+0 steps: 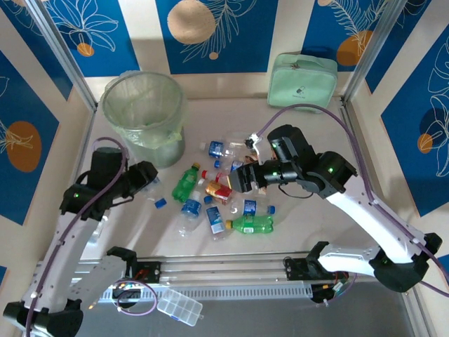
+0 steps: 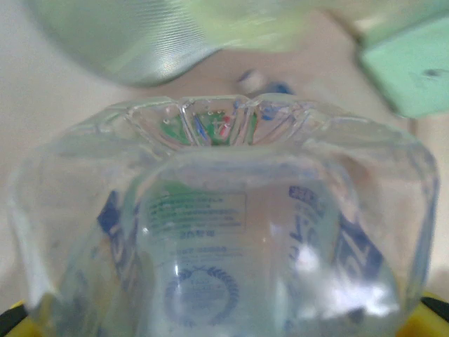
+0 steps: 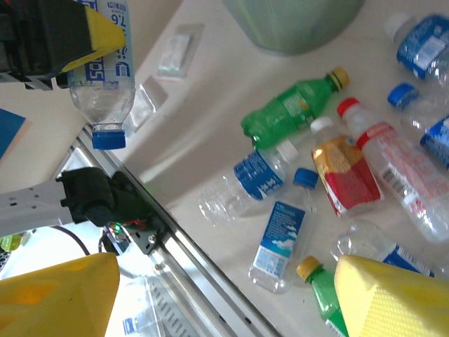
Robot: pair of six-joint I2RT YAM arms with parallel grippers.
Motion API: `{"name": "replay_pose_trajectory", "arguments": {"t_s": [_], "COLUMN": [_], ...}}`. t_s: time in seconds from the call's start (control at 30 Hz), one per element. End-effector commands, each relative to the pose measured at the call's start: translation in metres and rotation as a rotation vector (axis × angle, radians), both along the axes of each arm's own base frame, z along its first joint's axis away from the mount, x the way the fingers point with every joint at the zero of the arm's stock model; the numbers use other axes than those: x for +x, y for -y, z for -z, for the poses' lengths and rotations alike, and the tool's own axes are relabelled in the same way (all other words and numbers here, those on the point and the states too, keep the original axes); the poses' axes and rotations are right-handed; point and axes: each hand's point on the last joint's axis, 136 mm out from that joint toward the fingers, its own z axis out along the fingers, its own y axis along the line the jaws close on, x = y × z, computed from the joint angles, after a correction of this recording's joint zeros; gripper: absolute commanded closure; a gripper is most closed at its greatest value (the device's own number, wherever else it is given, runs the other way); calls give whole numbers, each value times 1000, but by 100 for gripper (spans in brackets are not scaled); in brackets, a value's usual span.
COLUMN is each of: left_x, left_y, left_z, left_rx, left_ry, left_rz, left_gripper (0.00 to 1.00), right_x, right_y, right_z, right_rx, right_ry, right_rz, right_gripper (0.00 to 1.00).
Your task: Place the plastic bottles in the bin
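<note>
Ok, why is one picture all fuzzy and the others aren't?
Left wrist view: the clear bottle sits very close to the lens, so it goes soft, and the bin behind is smeared. Right wrist view: the green bottle is crisp, only the near yellow fingers blur. Top view: sharp, evenly lit.

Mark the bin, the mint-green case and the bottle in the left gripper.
bin (image 1: 165, 147): top external view, front wall.
mint-green case (image 1: 302, 79): top external view, middle of its lid.
held bottle (image 3: 104, 98): right wrist view, clear body below its label.
</note>
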Motion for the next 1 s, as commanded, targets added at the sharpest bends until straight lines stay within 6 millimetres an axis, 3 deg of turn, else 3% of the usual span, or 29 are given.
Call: {"name": "replay_pose_trajectory", "arguments": {"t_s": [0.0,0.13,0.23,0.5,0.63,0.83,0.97], "left_x": [-3,0,10,81,130,195,234], "left_y": [28,52,52,51,39,-5,-31], "left_z": [-49,-90,-121,-179,-189,-186,-159], "left_rx": [2,-11,64,71,98,95,2], "left_ry": [208,313,395,470,454,393,291], "left_rz": [237,405,415,254,97,-210,-340], "left_gripper": [61,62,62,68,69,67,69], "right_x": [6,10,12,22,29,31,27], "right_y": [-1,-6,-8,12,29,49,53], "right_z": [-26,-51,-64,-74,-66,-55,-51], "right_rx": [21,45,44,85,90,90,77], "right_ry": [95,149,179,168,128,64,50], "right_rz": [-9,-26,-39,54,129,196,203], "right_gripper": [19,19,19,19,19,19,19]}}
